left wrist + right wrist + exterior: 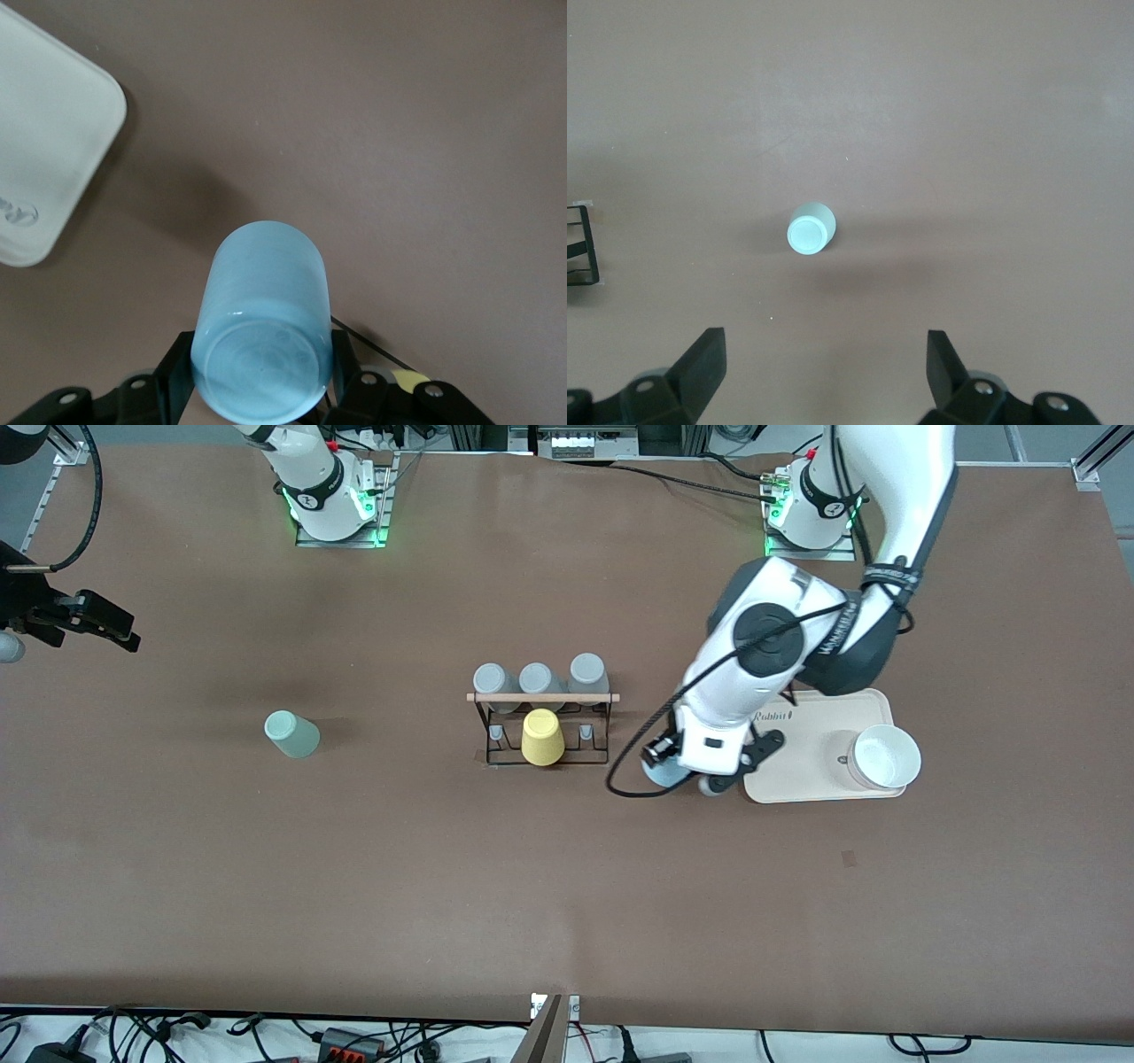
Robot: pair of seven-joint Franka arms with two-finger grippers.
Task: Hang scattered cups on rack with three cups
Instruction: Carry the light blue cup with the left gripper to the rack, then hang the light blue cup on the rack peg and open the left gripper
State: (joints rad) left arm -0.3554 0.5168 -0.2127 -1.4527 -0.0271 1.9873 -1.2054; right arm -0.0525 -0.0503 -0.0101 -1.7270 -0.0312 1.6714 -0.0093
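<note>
Plastic blue cup (262,332), light, slick, pinched at its walls in left claw (262,390). Mint cup (810,229) under wide right claw (824,363).

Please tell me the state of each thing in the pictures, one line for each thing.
Light blue cup: base up, between the left gripper's fingers.
Left gripper: shut on the light blue cup.
Mint green cup: upside down on the table.
Right gripper: open, over the mint green cup.
Rack: upright.
Yellow cup: inverted on the rack.
Three grey cups: inverted on the rack.
</note>
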